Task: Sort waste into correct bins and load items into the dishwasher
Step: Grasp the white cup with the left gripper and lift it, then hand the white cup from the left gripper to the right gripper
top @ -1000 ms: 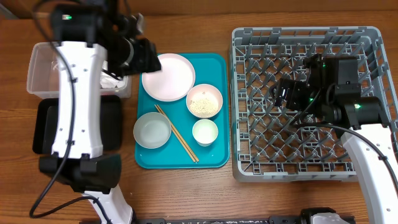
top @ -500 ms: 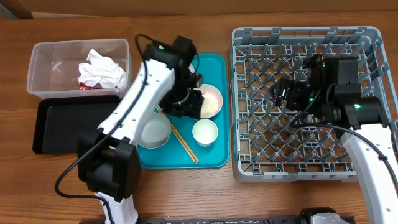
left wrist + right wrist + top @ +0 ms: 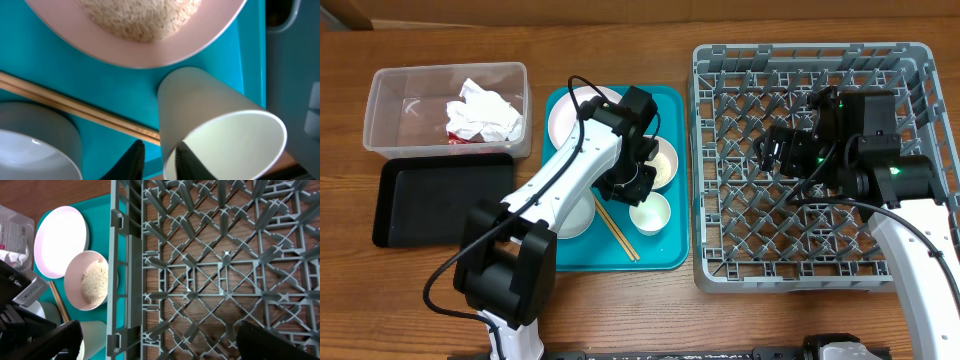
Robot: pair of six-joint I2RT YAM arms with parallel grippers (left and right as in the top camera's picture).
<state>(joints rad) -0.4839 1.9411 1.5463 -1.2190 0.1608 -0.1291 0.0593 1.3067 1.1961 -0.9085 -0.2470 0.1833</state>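
Observation:
My left gripper [image 3: 634,190] is low over the teal tray [image 3: 665,250], nearly closed, with one finger inside the small white cup [image 3: 650,213] and one outside its wall [image 3: 160,149]. The cup [image 3: 215,115] stands beside the rice-filled bowl [image 3: 666,166] [image 3: 140,25]. The two chopsticks [image 3: 616,230] [image 3: 75,107] lie between the cup and a pale bowl [image 3: 566,216]. The white plate [image 3: 578,115] lies at the tray's back. My right gripper [image 3: 782,150] [image 3: 160,340] is open and empty above the grey dish rack [image 3: 820,250] [image 3: 225,270]. The napkin [image 3: 480,110] and the red-and-white wrapper [image 3: 453,135] lie in the clear tub [image 3: 385,110].
The black tray [image 3: 430,200] lies in front of the tub, with nothing in it. The rack's left wall [image 3: 122,280] stands close to the teal tray's right edge. Bare wood table [image 3: 650,310] runs along the front.
My left arm swung from over the clear tub to the teal tray and came down at the cup. The napkin now shows in the tub. The right arm has not moved.

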